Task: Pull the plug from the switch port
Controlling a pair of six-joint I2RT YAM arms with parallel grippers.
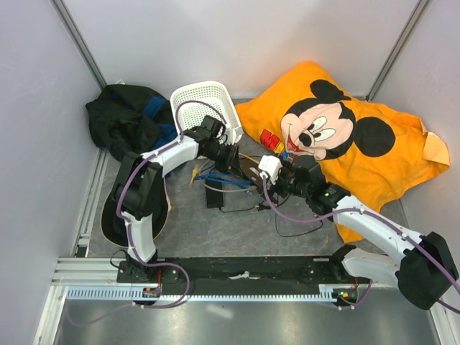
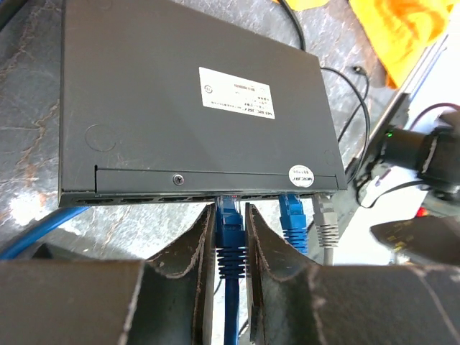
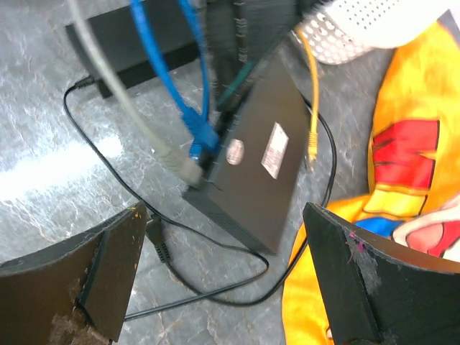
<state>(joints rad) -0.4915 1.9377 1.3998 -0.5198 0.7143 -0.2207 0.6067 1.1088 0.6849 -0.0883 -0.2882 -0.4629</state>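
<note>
Okay, left gripper (image 2: 230,215): its two fingers are closing in from either side on the blue plug (image 2: 230,237), and the pads are looking pressed against the boot, so I'm reading this as a pinch on the plug.
Blue plug: it is sitting fully seated in the switch port (image 2: 228,197), with no gap showing between connector and socket.
Network switch (image 2: 144,122): it is hanging tilted above the table with the white label (image 2: 238,94) facing up and the port edge facing the left wrist camera.
Neighbours: a second blue plug (image 2: 292,215) and a grey plug (image 2: 325,219) are sitting in the ports just to the right, outside the fingers.
Right gripper (image 3: 223,230): its fingers are spreading wide apart, holding nothing, hanging above the switch's far end near the Mickey Mouse cushion (image 1: 338,136).
Progress: the reach and the grasp are looking done, while the pull itself is not yet happening.
What's remaining: drawing the plug straight back out of the socket, away from the box.
Watching for: the switch is hanging unbraced, so it may be dragged along with the cable.
</note>
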